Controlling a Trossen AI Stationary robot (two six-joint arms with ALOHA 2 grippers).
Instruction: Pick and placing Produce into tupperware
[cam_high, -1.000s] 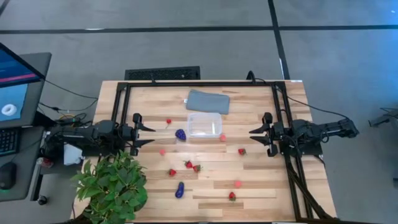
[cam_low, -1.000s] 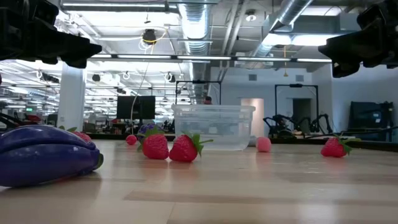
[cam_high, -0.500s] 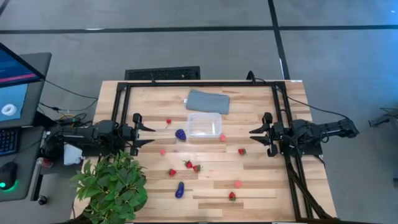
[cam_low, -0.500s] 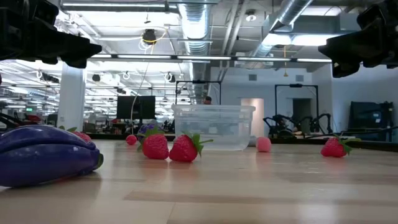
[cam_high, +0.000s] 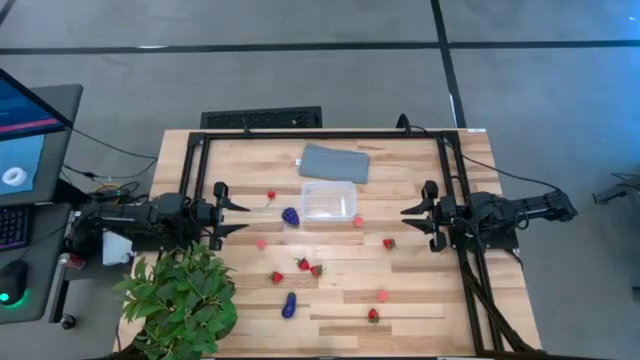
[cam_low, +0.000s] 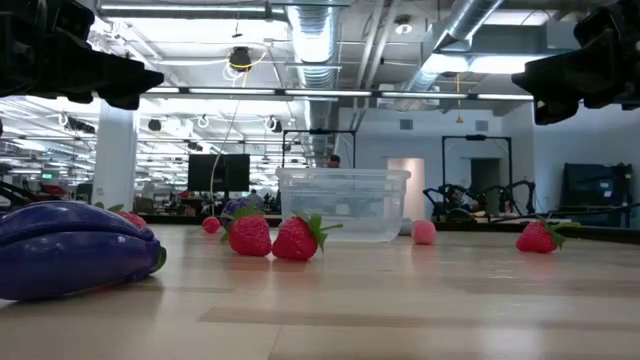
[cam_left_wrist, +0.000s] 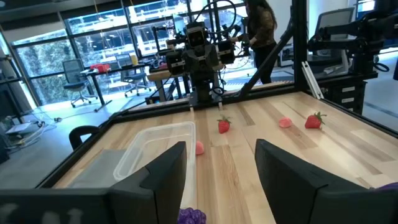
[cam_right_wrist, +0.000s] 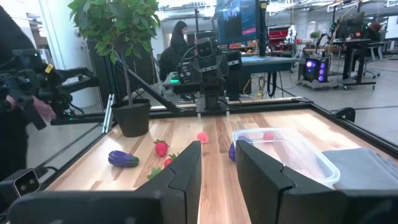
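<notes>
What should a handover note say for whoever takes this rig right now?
Left pincer: open, empty, parked at the table's left edge.
Right pincer: part open, empty, parked at the right edge.
Tupperware: mid-table, beside the grey pad, empty as far as the views show.
Produce: all loose on the table. Purple piece just left of the box, pink bit at its right corner, strawberries and another purple piece nearer the front.
Done: nothing placed.
Left: every piece.
</notes>
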